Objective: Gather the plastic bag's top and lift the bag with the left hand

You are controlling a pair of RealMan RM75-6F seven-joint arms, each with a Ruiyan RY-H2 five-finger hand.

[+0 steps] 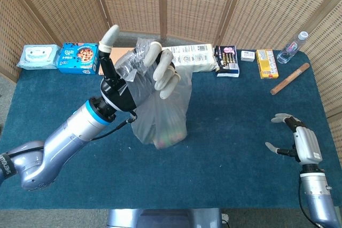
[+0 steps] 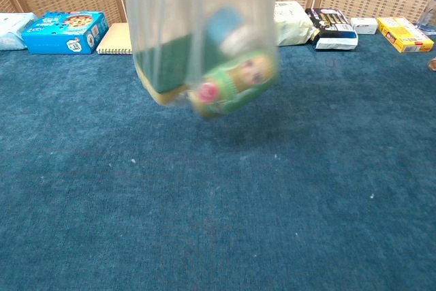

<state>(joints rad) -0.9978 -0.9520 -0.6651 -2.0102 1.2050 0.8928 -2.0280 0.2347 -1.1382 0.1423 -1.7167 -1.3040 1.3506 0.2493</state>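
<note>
Head view shows you the plastic bag hanging with its long axis vertical, gathered top pointing up and its loaded bottom pointing down at the desk. Your left robot hand is clamped on the bunched top, fingers wrapped over the crumpled plastic, with one finger sticking straight up, clear of the bag. The bag sits left of the desk's centre. In the chest view the plastic bag hangs clear of the blue cloth, its bottom apart from the surface; through the film you can make out a green packet lying tilted, something dark green beside it, and a pale blue item above, all blurred.

Your right robot hand hovers low at the desk's right edge, fingers apart, holding nothing, well apart from the bag.

Along the far edge you have a wipes pack, a blue cookie box, a long white package, a dark box, a small white box, a yellow box and a water bottle. A wooden stick lies diagonally near the right side.
</note>
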